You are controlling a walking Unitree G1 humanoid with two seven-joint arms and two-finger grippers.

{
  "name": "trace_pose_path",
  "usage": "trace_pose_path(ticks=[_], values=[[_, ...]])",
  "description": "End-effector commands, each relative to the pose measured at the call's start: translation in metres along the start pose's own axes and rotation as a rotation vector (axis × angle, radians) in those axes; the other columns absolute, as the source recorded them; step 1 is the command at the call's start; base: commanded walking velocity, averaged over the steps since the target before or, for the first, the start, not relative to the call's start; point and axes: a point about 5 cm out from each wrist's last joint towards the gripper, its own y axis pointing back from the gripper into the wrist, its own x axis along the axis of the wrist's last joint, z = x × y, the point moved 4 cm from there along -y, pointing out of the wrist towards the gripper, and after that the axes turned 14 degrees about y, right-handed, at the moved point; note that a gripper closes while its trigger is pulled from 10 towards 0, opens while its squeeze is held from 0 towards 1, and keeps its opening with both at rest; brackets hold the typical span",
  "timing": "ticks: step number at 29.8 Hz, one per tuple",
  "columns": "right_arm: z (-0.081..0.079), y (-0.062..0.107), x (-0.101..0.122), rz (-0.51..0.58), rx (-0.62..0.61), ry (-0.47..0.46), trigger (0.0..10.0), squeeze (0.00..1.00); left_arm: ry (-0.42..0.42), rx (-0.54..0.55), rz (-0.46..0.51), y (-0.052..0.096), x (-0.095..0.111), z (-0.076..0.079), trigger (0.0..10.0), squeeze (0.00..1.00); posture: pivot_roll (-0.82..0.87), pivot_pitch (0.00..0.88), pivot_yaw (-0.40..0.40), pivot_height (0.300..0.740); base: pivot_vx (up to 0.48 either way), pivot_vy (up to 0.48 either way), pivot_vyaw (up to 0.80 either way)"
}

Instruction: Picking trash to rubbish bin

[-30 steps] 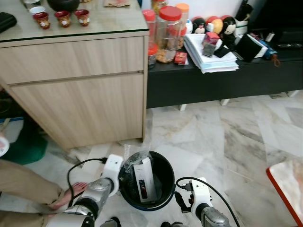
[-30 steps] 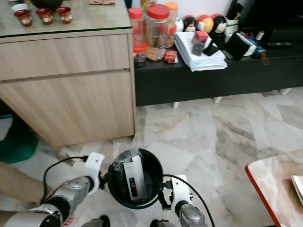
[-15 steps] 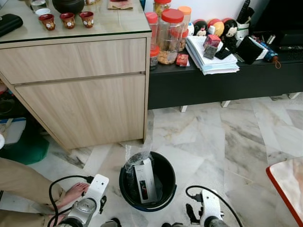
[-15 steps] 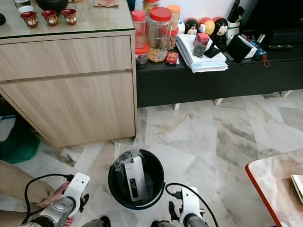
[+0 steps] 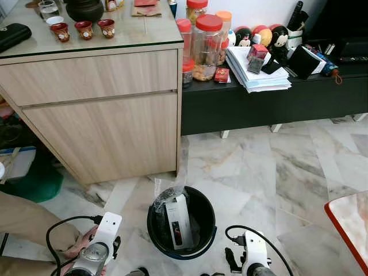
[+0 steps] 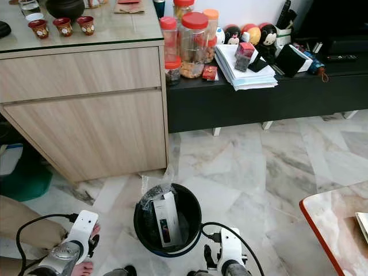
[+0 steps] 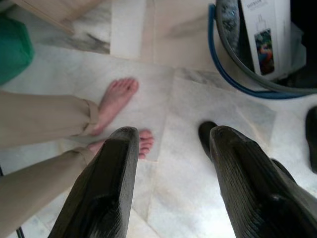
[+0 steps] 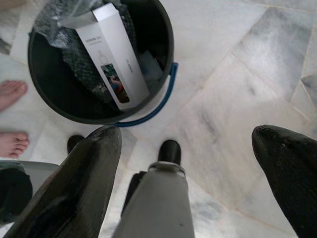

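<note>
A wooden cabinet [image 5: 103, 109] with a glass top fills the far left, and to its right a low black shelf [image 5: 270, 100] carries red-lidded jars [image 5: 208, 46] and a stack of papers [image 5: 256, 72]. On the marble floor [image 5: 270, 172] in the near middle stands the black rubbish bin [image 5: 181, 227] with a blue handle; the trash is inside it, a white box [image 5: 176, 221] leaning upright against crumpled clear plastic wrap [image 5: 167, 192]. The left gripper [image 7: 171, 163] hangs low to the near left of the bin, its two black fingers released and spread apart above the floor (a person's bare feet [image 7: 116, 99] lie just beyond them). The right gripper [image 8: 185, 148] hangs near right of the bin, fingers likewise wide apart, holding nothing.
</note>
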Motion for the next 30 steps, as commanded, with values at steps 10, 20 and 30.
trace_pose_path(ticks=[10,20,30], values=[[-0.006,-0.001,0.000,-0.010,0.020,0.006,10.0,0.00,0.021,-0.017,-0.076,0.006,-0.031,0.000,10.0,0.00,0.15,0.033,-0.021,0.740,0.000,0.000,0.00],[-0.004,-0.001,0.004,0.014,0.017,-0.019,10.0,0.00,0.027,-0.030,-0.064,0.004,-0.025,0.006,10.0,0.00,0.14,0.072,-0.042,0.740,0.000,0.000,0.00],[0.001,0.000,0.000,0.005,0.007,-0.021,10.0,0.00,0.044,-0.018,-0.065,0.004,-0.028,0.008,10.0,0.00,0.12,0.073,-0.052,0.740,0.000,0.000,0.00]])
